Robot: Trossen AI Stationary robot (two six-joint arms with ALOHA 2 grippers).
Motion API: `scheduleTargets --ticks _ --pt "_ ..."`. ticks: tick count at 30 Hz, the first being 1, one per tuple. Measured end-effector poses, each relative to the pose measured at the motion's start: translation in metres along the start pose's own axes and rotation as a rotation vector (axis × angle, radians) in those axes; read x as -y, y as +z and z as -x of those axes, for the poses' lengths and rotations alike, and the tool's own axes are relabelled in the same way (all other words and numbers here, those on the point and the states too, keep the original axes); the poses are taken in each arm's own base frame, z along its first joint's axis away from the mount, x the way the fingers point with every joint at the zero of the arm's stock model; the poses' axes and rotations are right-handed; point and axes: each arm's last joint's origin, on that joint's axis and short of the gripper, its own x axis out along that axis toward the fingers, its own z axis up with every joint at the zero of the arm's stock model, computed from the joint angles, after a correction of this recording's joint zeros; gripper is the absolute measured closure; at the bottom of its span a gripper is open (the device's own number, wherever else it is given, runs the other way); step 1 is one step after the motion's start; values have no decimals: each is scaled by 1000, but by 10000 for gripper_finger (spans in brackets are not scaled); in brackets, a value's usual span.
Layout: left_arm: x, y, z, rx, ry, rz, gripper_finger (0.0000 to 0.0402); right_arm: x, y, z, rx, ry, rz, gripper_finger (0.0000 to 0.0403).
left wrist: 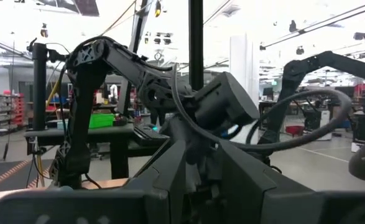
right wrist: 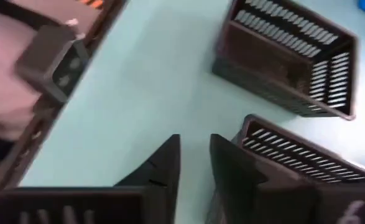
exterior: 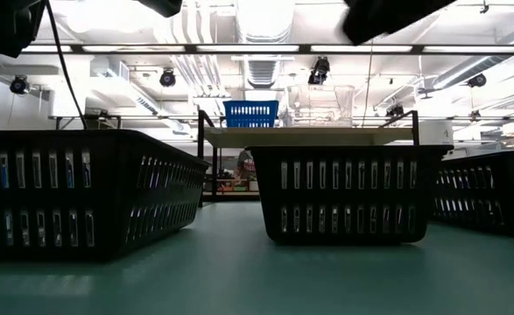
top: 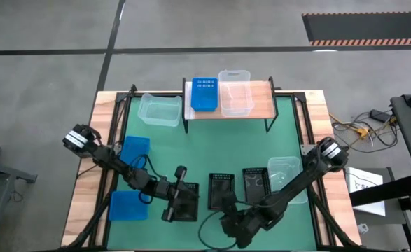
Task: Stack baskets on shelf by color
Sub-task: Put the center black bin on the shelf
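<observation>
**A:** Two of nine up so far: a perforated blue plastic basket (top: pixel 205 94) and a clear translucent plastic basket (top: pixel 235 92), side by side on the wooden-topped, black-legged shelf (top: pixel 262 105), top centre of the high view.

**B:** And the black ones?

**A:** Down on the green table (top: pixel 212 150), lower middle: leftmost black perforated basket (top: pixel 186 201), middle black perforated basket (top: pixel 220 190), one more to the right.

**B:** Right gripper (right wrist: pixel 194 168)?

**A:** Bottom centre, just beside the middle black perforated basket. Parted, with nothing between.

**B:** Left gripper (top: pixel 171 208)?

**A:** Over the leftmost black perforated basket. Partly open.

**B:** Step in hand?

**A:** Probably starting on the black pile. Calls for closing on one rim, lifting clear, then setting down on the shelf's narrow bare right end.
</observation>
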Motion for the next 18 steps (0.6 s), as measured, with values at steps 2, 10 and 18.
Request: scheduleTargets --ticks 2,10,18 --pt "0 0 0 0 0 0 322 2 -1 -6 -21 -56 3 291" --pt "0 0 0 1 -1 0 322 14 -9 -22 -70 -186 -35 228" --pt "0 0 0 1 -1 0 322 15 -20 -41 -117 -157 -49 233"
